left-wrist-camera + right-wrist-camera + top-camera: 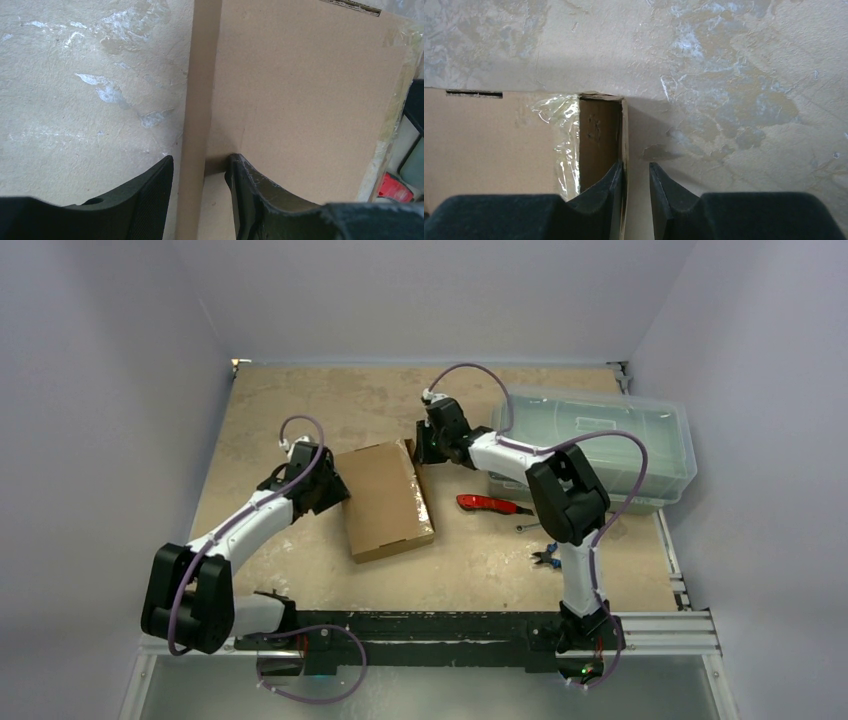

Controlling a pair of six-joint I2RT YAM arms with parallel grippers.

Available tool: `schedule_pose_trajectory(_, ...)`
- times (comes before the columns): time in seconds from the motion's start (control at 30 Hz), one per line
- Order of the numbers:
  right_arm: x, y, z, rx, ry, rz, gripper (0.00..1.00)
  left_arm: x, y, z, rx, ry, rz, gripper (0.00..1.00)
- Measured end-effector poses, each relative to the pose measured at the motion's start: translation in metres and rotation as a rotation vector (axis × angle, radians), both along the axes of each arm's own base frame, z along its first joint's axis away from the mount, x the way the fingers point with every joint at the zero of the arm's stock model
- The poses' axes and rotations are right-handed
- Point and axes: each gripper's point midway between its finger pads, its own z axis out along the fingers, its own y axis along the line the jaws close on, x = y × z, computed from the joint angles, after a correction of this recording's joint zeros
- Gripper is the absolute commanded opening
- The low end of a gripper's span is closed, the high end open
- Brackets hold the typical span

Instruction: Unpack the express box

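The express box (385, 500), a flat brown cardboard mailer, lies in the middle of the table with its lid down. My left gripper (338, 488) is at its left edge. In the left wrist view the left gripper (201, 157) stands open astride the box's side wall (195, 125), one finger (150, 200) outside and the other (255, 200) at the lid's edge. My right gripper (418, 450) is at the far right corner. There the right gripper (635, 164) is open, one finger (599, 195) inside the taped, torn-open corner (596, 135), the other outside.
A large clear plastic lidded bin (600, 445) stands at the right rear, behind the right arm. A red utility knife (490, 505) lies just right of the box, and small blue-handled pliers (545, 558) lie nearer the right arm's base. Grey walls enclose the table.
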Motion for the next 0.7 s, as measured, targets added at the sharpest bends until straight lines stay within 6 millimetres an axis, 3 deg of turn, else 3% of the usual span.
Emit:
schedule_pose_trajectory(0.23,0.004,-0.006,-0.004,0.022,0.018,0.039,0.29,0.003,0.000,-0.004,-0.014,-0.011,0.026,0.43)
schedule_pose_trajectory(0.47,0.002,-0.014,0.000,-0.068,-0.014,0.038,0.52,0.004,0.002,0.000,0.001,-0.025,0.016,0.54)
schedule_pose_trajectory(0.57,-0.010,-0.017,0.019,-0.152,-0.036,0.028,0.58,0.003,0.002,0.005,0.027,-0.038,-0.015,0.63)
schedule_pose_trajectory(0.7,-0.039,-0.013,0.069,-0.206,-0.093,0.026,0.61,-0.018,0.000,0.017,0.109,-0.044,-0.062,0.65)
